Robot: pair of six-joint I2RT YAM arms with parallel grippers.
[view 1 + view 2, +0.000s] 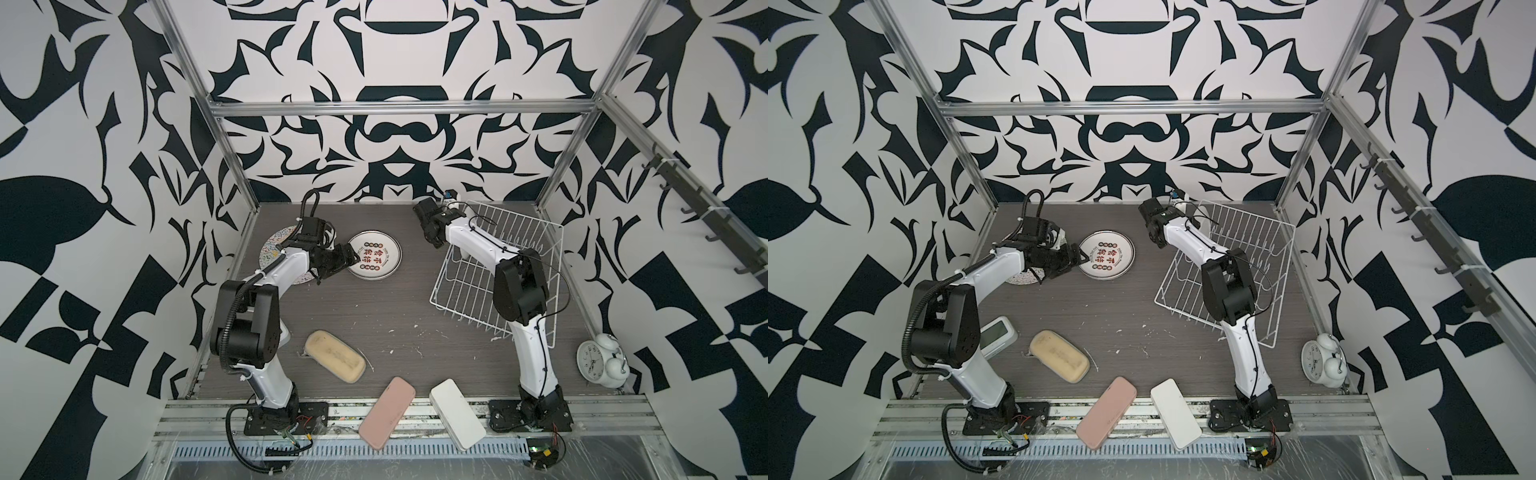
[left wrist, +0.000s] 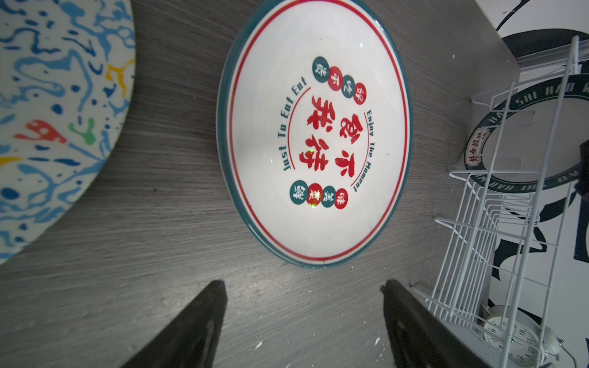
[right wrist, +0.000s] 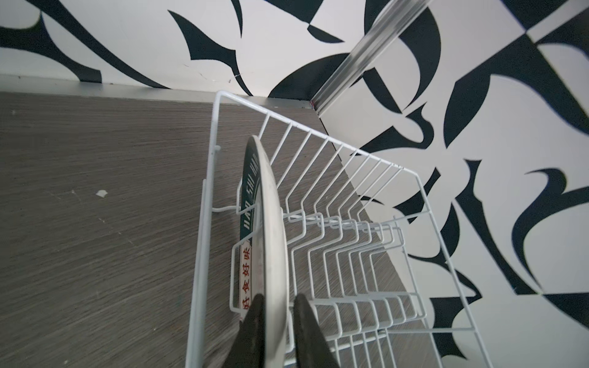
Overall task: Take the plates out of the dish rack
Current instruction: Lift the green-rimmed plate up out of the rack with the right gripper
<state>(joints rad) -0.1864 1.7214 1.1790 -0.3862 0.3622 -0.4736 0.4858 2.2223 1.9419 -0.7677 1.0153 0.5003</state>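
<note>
A plate with red characters and a green-red rim [image 1: 374, 254] [image 2: 314, 133] lies face up on the table. A multicolour squiggle plate [image 1: 274, 245] [image 2: 57, 111] lies to its left, partly under my left arm. My left gripper [image 2: 303, 283] [image 1: 348, 259] hovers open over bare table at the red-character plate's left edge. The white wire dish rack [image 1: 557, 266] [image 3: 207, 223] stands at the back right. A plate with a dark lettered rim [image 3: 271, 223] [image 2: 484, 127] stands upright in its end slot. My right gripper [image 3: 276, 299] is closing on that plate's upper edge, one finger on each side.
A beige pad [image 1: 336, 360], a pink pad [image 1: 387, 412] and a white pad [image 1: 457, 413] lie near the front edge. A white alarm clock [image 1: 598, 360] stands at the right wall. A small digital clock [image 1: 996, 336] sits behind my left arm. The back wall is close behind the rack.
</note>
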